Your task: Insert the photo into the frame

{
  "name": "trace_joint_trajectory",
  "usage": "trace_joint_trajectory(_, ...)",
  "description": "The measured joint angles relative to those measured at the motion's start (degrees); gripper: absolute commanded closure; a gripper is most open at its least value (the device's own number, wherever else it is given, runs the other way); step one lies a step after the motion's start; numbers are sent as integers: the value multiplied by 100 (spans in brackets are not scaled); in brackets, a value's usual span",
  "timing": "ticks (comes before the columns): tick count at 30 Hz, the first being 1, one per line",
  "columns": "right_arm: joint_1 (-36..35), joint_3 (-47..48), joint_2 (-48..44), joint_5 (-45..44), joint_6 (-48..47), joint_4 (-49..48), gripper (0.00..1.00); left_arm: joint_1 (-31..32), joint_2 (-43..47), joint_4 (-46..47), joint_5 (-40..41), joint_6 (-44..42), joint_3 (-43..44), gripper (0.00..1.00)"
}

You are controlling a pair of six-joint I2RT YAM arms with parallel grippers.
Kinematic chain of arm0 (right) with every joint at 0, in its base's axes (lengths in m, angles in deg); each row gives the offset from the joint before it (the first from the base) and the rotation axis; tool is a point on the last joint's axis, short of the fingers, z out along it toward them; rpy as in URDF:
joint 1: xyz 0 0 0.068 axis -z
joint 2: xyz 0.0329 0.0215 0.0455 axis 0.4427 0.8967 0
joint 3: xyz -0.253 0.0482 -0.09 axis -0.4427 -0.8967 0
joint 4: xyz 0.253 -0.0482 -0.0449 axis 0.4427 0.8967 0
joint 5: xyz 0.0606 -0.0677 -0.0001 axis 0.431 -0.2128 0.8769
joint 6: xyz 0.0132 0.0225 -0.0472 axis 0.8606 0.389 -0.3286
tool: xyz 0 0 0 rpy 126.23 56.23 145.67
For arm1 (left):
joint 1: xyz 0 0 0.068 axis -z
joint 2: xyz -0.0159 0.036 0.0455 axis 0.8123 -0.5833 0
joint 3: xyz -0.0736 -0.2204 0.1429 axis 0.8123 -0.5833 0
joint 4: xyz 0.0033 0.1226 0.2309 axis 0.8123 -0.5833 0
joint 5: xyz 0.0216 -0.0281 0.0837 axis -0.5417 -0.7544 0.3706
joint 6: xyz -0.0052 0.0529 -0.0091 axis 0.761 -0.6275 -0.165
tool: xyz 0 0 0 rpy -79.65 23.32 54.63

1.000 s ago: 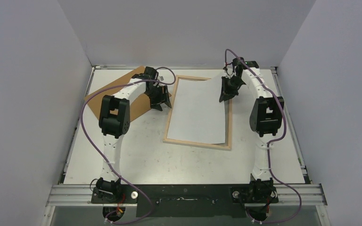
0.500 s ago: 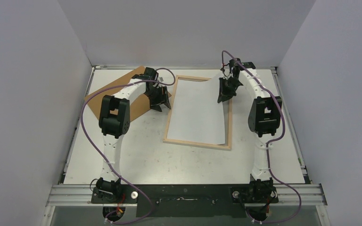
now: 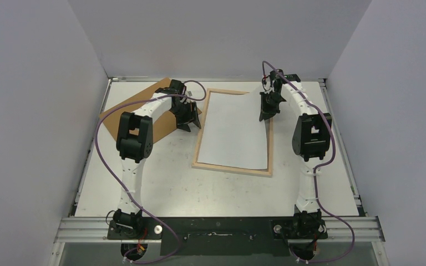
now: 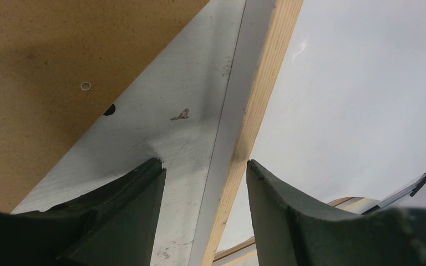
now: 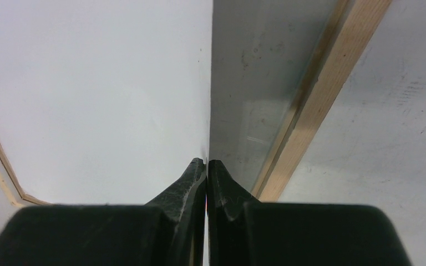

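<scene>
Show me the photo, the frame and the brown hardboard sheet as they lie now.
photo (image 3: 236,130): top view, middle of its blank white face.
frame (image 3: 232,169): top view, near wooden rim.
hardboard sheet (image 4: 44,66): left wrist view, bare brown surface.

Top view: bright, even, diffuse overhead light, soft short shadows under the arms (image 3: 136,133), side walls (image 3: 33,111) dimmer low down; sharp, no motion blur. Left wrist: photo (image 4: 366,100) back near blown out with faint sheen, soft shadow pooled on table (image 4: 194,133), left fingers (image 4: 299,221) soft (too close for focus). Right wrist: frame pane (image 5: 255,83) reads dull grey, smudges showing, right fingers (image 5: 183,194) slightly blurred
</scene>
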Motion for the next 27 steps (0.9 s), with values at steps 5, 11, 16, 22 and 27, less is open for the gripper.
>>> trace_joint_trajectory(5, 0, -164, 0, 33, 151, -146, 98, 2, 0, 2, -2, 17, 0, 47)
trace_joint_trajectory(11, 4, -313, -2, 136, 299, -313, 95, 2, 0, 0, -2, 22, 0, 47)
trace_joint_trajectory(16, 4, -313, -2, 133, 291, -310, 91, 2, 0, 0, -2, 20, 0, 47)
trace_joint_trajectory(22, 4, -313, -2, 46, 302, -310, 91, 2, 0, 0, -2, 20, 0, 47)
trace_joint_trajectory(27, 11, -313, -4, -96, 350, -302, 92, 2, 0, 0, -2, 20, 0, 47)
